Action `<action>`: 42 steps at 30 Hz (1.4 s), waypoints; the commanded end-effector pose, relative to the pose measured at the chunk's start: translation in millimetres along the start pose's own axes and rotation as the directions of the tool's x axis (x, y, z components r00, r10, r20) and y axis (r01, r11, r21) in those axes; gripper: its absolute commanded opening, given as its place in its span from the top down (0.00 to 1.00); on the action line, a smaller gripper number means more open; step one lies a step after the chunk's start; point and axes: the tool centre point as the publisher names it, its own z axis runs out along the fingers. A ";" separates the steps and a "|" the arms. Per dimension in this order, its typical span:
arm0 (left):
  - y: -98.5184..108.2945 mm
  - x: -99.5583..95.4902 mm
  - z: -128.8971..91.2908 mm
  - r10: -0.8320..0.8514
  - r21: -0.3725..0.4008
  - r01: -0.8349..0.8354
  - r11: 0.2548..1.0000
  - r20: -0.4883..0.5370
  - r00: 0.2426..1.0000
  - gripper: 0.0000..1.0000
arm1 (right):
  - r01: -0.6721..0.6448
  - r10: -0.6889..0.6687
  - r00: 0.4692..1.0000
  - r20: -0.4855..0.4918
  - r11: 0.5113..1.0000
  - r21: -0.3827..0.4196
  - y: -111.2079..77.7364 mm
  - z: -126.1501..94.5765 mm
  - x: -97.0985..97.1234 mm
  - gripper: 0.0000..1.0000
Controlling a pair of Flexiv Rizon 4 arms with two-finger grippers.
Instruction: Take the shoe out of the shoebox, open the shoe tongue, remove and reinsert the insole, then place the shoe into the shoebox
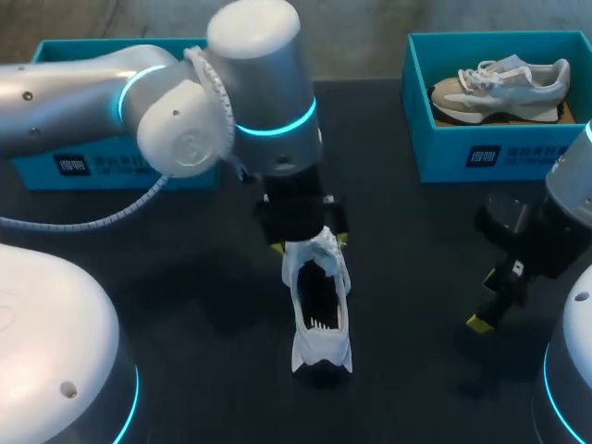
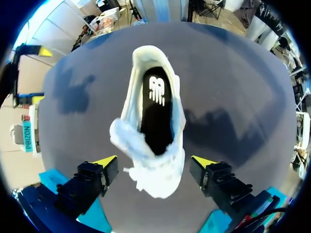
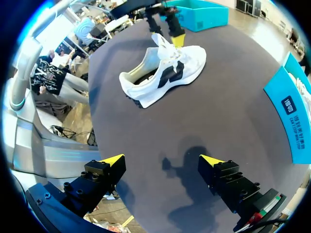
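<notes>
robot lab — left arm (image 1: 74,92), right arm (image 1: 569,199), dark worktable (image 1: 185,277)

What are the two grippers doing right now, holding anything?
Left gripper: open, straddling the front of the white sneaker, not gripping it.
Right gripper: open, holding nothing.

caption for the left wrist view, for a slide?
Left gripper open around the front of the white shoe on the table, black insole inside.

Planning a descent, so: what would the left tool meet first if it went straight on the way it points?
Probably the white lace-up sneaker, at its front end, just ahead between the open fingers of the left tool; depth is unclear.
</notes>
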 end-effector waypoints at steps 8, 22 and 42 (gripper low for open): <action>17.9 -3.5 -27.6 -0.031 -0.029 0.031 0.999 0.022 0.999 0.45 | 0.001 -0.001 1.000 0.002 1.000 -0.001 -1.0 0.7 1.1 0.00; 14.1 -9.6 -31.8 -0.014 -0.062 0.015 0.998 0.019 1.000 0.74 | 0.001 -0.001 1.000 0.002 1.000 -0.001 -1.0 0.7 1.1 0.00; -29.6 5.4 0.6 -0.004 0.035 0.004 0.999 0.018 1.000 0.85 | 0.001 -0.001 1.000 0.002 1.000 -0.001 -1.0 0.7 1.1 0.00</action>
